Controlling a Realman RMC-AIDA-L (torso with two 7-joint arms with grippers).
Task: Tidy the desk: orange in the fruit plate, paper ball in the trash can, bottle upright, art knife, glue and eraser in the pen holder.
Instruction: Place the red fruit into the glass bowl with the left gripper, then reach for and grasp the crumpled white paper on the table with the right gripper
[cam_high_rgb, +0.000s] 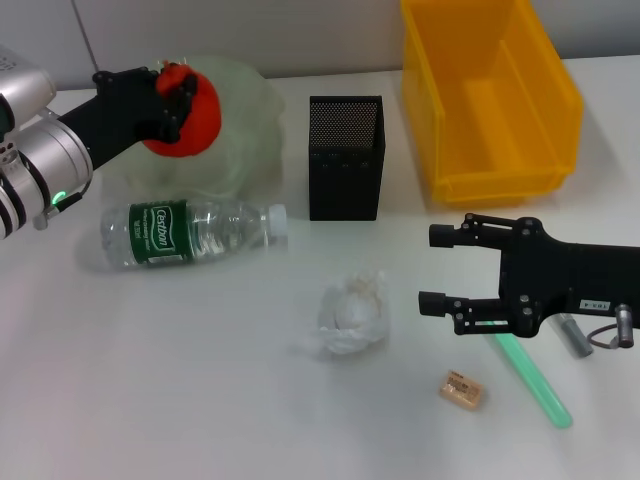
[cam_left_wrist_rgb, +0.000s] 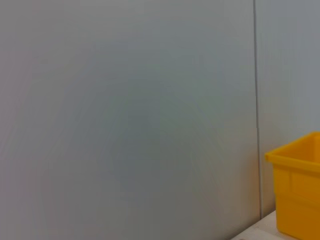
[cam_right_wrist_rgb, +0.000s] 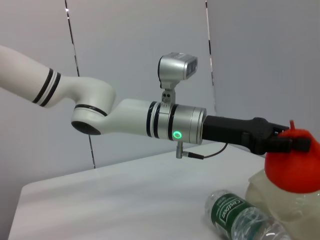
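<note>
Your left pincer is clamped on the orange, held just above the fruit plate. Lower it gently, centred, before letting go. Your right pincer hovers with fingers apart near the paper ball.

Orange: bright red-orange. Fruit plate: translucent pale green. Bottle: clear, green label with white lettering, white cap. Pen holder: black mesh. Bin: yellow. Paper ball: white. Eraser: tan. Glue: light green stick. Both grippers black.
</note>
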